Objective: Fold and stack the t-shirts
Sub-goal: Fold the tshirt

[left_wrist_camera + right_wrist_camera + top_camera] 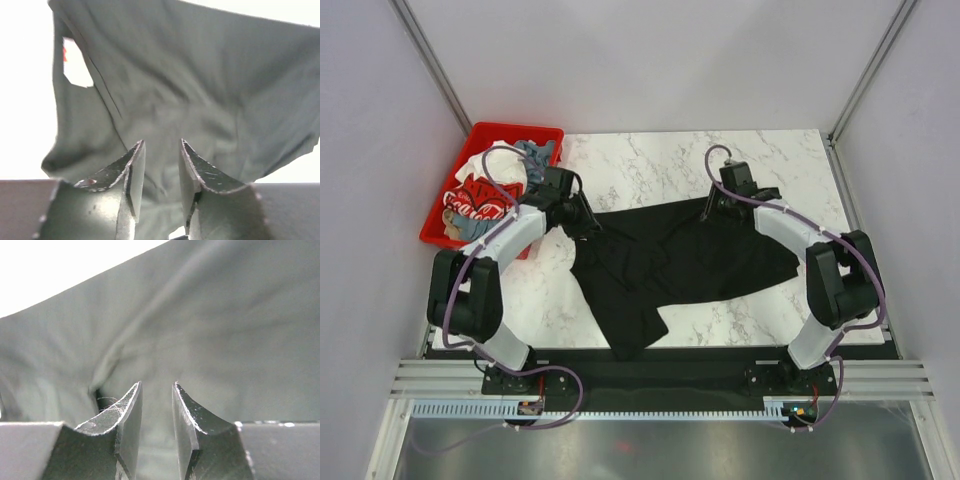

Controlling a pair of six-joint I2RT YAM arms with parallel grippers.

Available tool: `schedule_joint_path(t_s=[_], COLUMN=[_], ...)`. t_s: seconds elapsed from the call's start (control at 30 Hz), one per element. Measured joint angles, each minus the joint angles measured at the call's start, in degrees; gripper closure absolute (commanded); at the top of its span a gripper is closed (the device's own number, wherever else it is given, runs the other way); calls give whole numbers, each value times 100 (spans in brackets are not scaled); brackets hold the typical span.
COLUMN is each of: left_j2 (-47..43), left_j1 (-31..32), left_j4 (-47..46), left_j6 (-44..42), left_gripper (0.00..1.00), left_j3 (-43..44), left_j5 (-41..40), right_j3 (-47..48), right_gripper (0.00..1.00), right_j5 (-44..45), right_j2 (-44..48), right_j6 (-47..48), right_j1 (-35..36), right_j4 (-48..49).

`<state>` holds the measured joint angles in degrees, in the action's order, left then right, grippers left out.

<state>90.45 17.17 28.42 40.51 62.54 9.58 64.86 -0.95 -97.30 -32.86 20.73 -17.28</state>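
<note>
Black t-shirt (685, 262): it lies across the middle of the table, spread out but rumpled. One lobe trails toward 7 o'clock, close to the near edge.
Progress: early, by my reckoning. I see no fold in this shirt and no stack anywhere on the table.
Cloth: soft, thin and matte, with shallow creases running across it.
Left gripper (161, 146): at the shirt's 10 o'clock corner, with the jaws opening and no cloth between them.
Right gripper (156, 386): at the far hem, about 1 o'clock, opening, with no cloth between the jaws.
Other t-shirts: a white one (483, 168), a red Coca-Cola one (475, 203) and a grey-blue one (534, 152), heaped unfolded.
Red plastic bin (520, 130): a rigid tub at the table's 10 o'clock, holding that heap.
Marble table (780, 160): hard, smooth and white, with grey veins.
</note>
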Motion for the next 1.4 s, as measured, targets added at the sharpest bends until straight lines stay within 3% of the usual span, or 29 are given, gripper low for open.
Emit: schedule_joint_path(t_s=[0.27, 0.63, 0.73, 0.87, 0.97, 1.23, 1.4], left_j2=[822, 2120, 2387, 2518, 2699, 3117, 3158], left_j1=[-715, -800, -800, -815, -848, -885, -885], left_j4=[17, 105, 122, 157, 177, 282, 326], left_j6=[-455, -612, -645, -697, -713, -756, -800], left_gripper=[53, 57, 64, 81, 82, 76, 62], left_j3=[651, 1510, 1779, 1974, 2225, 2787, 2946], left_j5=[-343, -385, -485, -654, -713, -885, -962], right_j3=[922, 1694, 1792, 1814, 1886, 1904, 1904], right_gripper=[60, 58, 59, 61, 62, 62, 62], right_j5=[431, 1040, 1145, 1268, 1405, 1705, 1794], right_j2=[-669, -1676, -1912, -2151, -2197, -2258, -2264], right_j6=[7, -103, -101, -114, -105, -142, -138], right_j1=[-809, -1543, -1707, -1969, -2155, -2315, -2304], right_j4=[-96, -188, -184, -168, -155, -79, -81])
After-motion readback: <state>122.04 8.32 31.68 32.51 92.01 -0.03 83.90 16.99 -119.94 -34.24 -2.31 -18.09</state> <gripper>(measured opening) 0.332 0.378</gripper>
